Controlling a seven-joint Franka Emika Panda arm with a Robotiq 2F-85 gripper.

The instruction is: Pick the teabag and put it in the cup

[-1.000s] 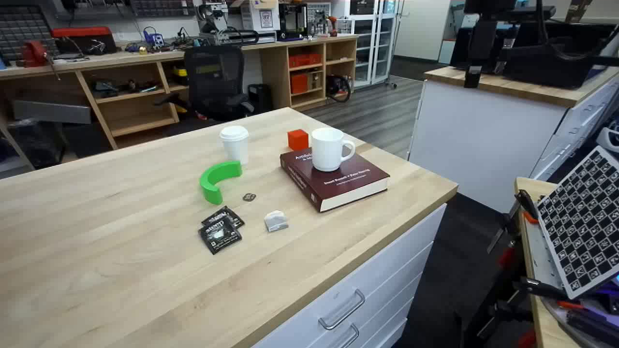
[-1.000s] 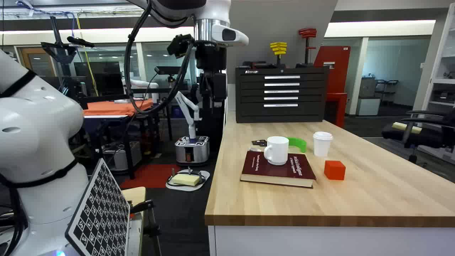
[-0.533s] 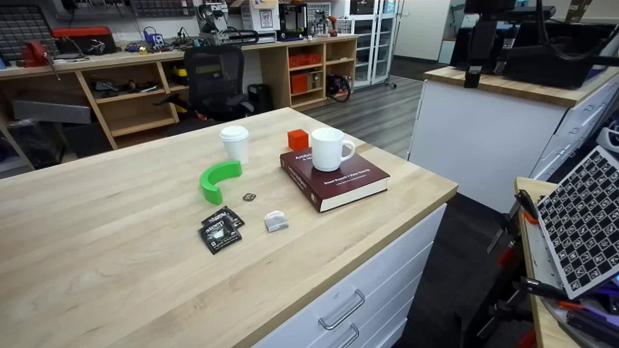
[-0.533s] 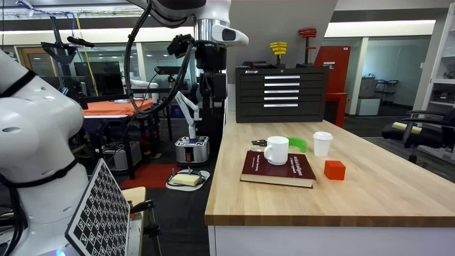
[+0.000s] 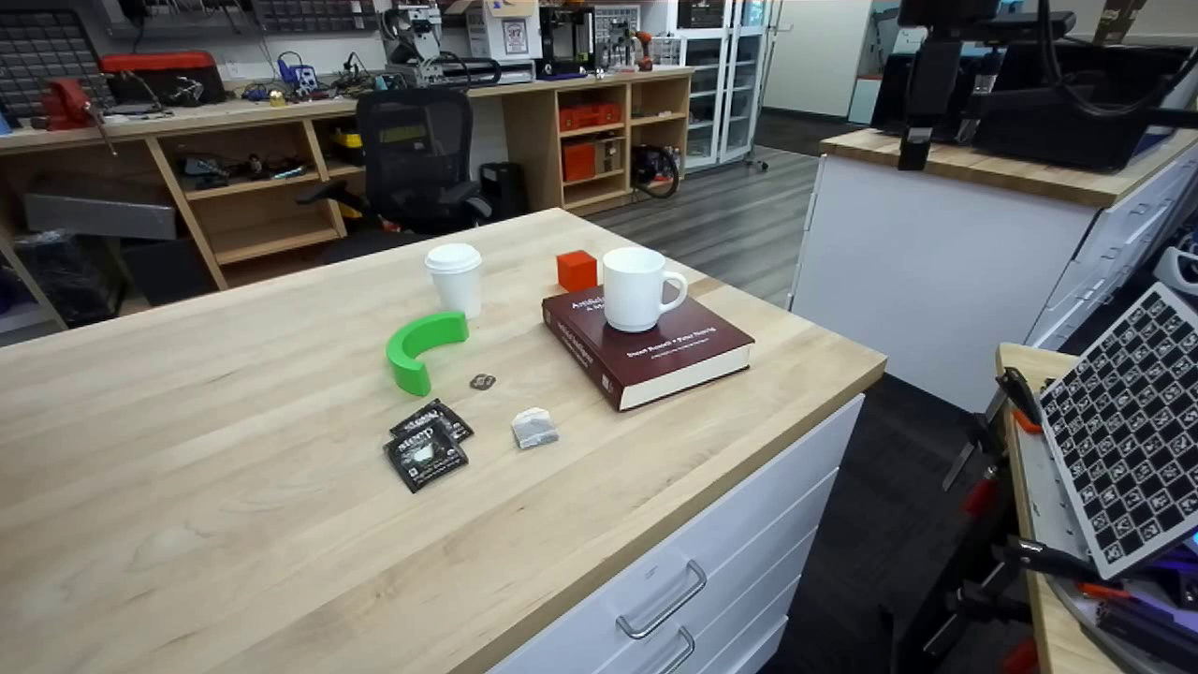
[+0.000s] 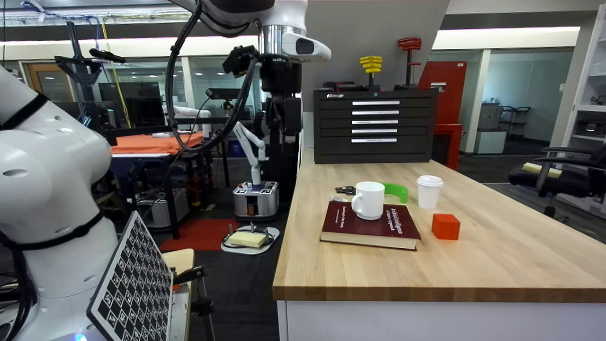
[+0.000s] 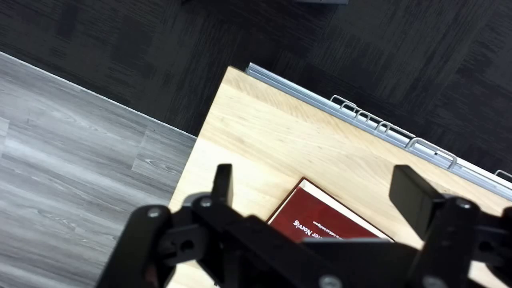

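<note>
Since nothing seems to have shifted over the last second, pick looks unstarted: gripper point(image 7: 318, 190) higher than the book point(image 5: 652, 353) ("Artificial Intelligence", Russell/Norvig), fingers point(image 7: 409, 196) spread, holding nothing; white mug point(image 5: 631, 292) on the book, black "steep" packets point(image 5: 427, 455) well apart from it, teabag point(image 5: 534, 429) between it and them.

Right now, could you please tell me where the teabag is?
In an exterior view, the teabag lies on the tabletop between the black packets at left and the book at right.

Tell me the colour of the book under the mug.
The book is dark maroon, showing best in an exterior view.
</note>
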